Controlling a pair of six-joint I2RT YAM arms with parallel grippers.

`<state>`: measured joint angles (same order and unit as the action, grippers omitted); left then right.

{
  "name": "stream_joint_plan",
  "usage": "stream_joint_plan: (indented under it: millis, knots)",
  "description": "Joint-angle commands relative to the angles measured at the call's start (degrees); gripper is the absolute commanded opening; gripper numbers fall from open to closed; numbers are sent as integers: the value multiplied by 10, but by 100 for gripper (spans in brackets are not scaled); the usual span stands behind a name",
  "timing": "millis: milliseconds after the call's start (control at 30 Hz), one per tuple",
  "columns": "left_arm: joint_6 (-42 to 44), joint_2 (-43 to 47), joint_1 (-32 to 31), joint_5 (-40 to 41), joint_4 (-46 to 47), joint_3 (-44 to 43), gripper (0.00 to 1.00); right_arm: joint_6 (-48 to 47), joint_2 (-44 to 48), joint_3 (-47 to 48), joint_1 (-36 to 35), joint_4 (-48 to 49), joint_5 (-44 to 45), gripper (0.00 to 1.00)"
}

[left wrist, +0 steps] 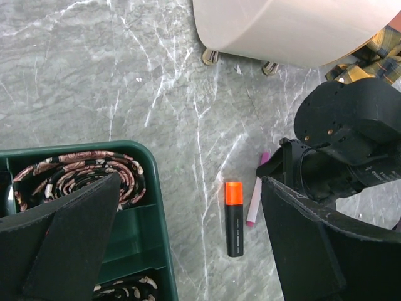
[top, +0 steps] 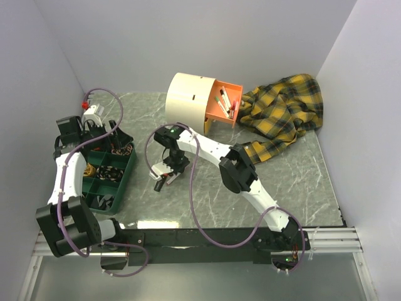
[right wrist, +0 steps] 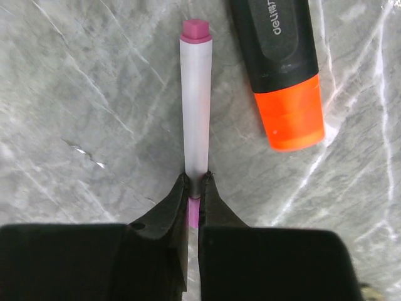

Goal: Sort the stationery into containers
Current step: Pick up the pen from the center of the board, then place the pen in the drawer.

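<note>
two loose items lie on the bench [top: 294, 182] under the right arm: a white pen [right wrist: 196, 106] with pink ends and an orange-capped black marker [right wrist: 282, 75], just beside each other but not touching. the right pincer [right wrist: 194, 182] is clamped together on the pen, gripping close to one pink end rather than mid-barrel, with the pen flat on the marble.

with most of the barrel hanging out past that hold, the pen will likely droop or twist, so the lift should go straight up and slowly, keeping the free end off the marker. it will probably ride best level and be laid lengthwise in the drawer.

the orange drawer [top: 229, 83] stands pulled out of the cream cabinet [top: 188, 94] at the back of the bench and already holds a few pens [top: 223, 100]. the plaid cloth [top: 285, 110] lies right beside it.

the left pincer [left wrist: 191, 207] hangs with its jaws wide apart and empty over the green tray [left wrist: 156, 207], whose compartments hold patterned coils [left wrist: 81, 172].
</note>
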<state>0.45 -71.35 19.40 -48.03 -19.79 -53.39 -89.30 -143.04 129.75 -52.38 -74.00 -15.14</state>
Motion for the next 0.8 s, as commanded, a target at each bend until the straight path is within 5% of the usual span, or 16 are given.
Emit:
stream_joint_plan:
  millis: [0, 167, 433, 567, 767]
  knots:
    - [14, -12, -2, -25, 20, -35, 100, 60, 76, -25, 18, -39, -54, 0]
    - [6, -22, -3, -20, 42, -51, 99, 144, 229, -74, 37, 18, -138, 0]
    - [-27, -43, -4, -13, 41, -101, 99, 497, 401, -136, 133, 205, -255, 0]
    - [-62, -59, -5, -36, 51, -125, 99, 758, 456, -206, 218, 412, -242, 0]
    - [-92, -56, -9, -34, 66, -133, 99, 881, 440, -224, 322, 503, -196, 0]
